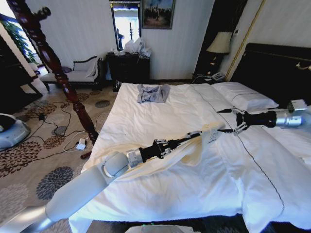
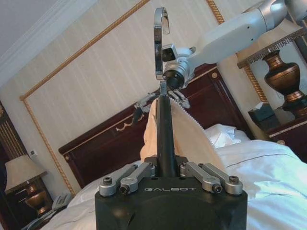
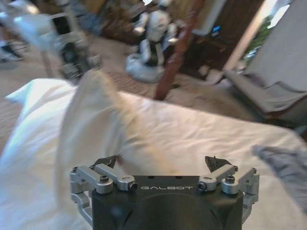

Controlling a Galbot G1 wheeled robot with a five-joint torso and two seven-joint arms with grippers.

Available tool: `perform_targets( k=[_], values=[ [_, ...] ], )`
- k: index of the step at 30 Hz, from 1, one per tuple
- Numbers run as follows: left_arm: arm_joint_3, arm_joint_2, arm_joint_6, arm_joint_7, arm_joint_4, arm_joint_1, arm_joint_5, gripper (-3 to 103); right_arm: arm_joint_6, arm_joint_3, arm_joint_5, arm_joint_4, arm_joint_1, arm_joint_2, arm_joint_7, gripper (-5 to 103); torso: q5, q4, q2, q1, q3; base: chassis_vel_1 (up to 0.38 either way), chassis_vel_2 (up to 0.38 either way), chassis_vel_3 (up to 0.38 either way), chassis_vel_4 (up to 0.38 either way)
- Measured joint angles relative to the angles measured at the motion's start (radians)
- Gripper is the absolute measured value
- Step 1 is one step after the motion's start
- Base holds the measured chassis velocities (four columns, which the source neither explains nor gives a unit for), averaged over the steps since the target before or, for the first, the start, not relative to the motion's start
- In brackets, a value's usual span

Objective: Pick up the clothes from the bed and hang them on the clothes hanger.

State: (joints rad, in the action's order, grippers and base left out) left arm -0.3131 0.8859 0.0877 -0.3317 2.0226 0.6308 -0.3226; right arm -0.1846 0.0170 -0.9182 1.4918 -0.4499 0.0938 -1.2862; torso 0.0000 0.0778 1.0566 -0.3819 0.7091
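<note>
We cannot see the clothes hanger's (image 2: 166, 139) far arm under the clothes (image 1: 187, 150); its near end vanishes inside the left gripper (image 2: 166, 173); the right wrist picture is blurred.

A small grey-blue garment (image 1: 153, 93) is lying crumpled toward the far end of the white sheets. A dark carved wooden post (image 1: 53, 65) is slanting across the left side of the head view, standing on a floral-patterned carpet (image 1: 29, 150) where cables (image 1: 63, 133) are trailing. A cushioned bench (image 1: 75, 74) is sitting against the far wall beside a dark dresser (image 1: 129, 67). A framed picture (image 1: 158, 13) is hanging above. A table lamp (image 1: 219, 43) is standing near the headboard.
</note>
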Motion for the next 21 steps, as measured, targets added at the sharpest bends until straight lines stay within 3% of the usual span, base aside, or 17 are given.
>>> perform_targets(
  k=[2, 3, 5, 12, 14, 17, 18, 21],
  values=[
    [-0.008, 0.003, 0.003, -0.001, -0.005, -0.01, -0.002, 16, 0.0, 0.0, 0.043, -0.01, 0.002, 0.01, -0.072, 100, 0.0, -0.0001, 0.0, 0.0, 0.0, 0.0, 0.0, 0.0, 0.0],
    [-0.012, 0.005, 0.005, -0.002, -0.009, -0.016, -0.003, 16, 0.0, 0.0, 0.068, -0.016, 0.004, 0.019, -0.11, 92, 0.0001, -0.0002, 0.0, 0.0, 0.0, 0.0, 0.0, 0.0, 0.0],
    [-0.015, 0.008, 0.005, -0.002, -0.012, -0.02, -0.005, 16, 0.0, 0.0, 0.08, -0.018, 0.004, 0.022, -0.126, 92, 0.0001, -0.0002, 0.0, 0.0, 0.0, 0.0, 0.0, 0.0, 0.0],
    [-0.044, 0.041, 0.006, -0.004, -0.035, -0.055, -0.01, 16, 0.005, 0.0, 0.108, -0.038, 0.007, 0.042, -0.183, 60, 0.0001, 0.0, 0.0, 0.0, 0.0, 0.0, 0.0, 0.0, 0.0],
    [-0.048, 0.045, 0.007, -0.004, -0.039, -0.059, -0.01, 16, 0.007, 0.0, 0.108, -0.042, 0.008, 0.044, -0.191, 60, 0.0001, -0.0001, 0.0, 0.0, 0.0, 0.0, 0.0, 0.0, 0.0],
    [-0.058, 0.058, 0.007, -0.004, -0.049, -0.068, -0.01, 16, 0.011, 0.0, 0.107, -0.053, 0.01, 0.051, -0.212, 42, 0.0, -0.0001, 0.0, 0.0, 0.0, 0.0, 0.0, 0.0, 0.0],
    [-0.058, 0.058, 0.007, -0.004, -0.049, -0.068, -0.01, 16, 0.011, 0.0, 0.107, -0.053, 0.01, 0.051, -0.212, 42, 0.0, -0.0001, 0.0, 0.0, 0.0, 0.0, 0.0, 0.0, 0.0],
    [-0.063, 0.066, 0.007, -0.004, -0.056, -0.073, -0.01, 16, 0.011, 0.002, 0.107, -0.058, 0.01, 0.054, -0.231, 27, 0.0, -0.0001, 0.0, 0.0, 0.0, 0.0, 0.0, 0.0, 0.0]
  ],
)
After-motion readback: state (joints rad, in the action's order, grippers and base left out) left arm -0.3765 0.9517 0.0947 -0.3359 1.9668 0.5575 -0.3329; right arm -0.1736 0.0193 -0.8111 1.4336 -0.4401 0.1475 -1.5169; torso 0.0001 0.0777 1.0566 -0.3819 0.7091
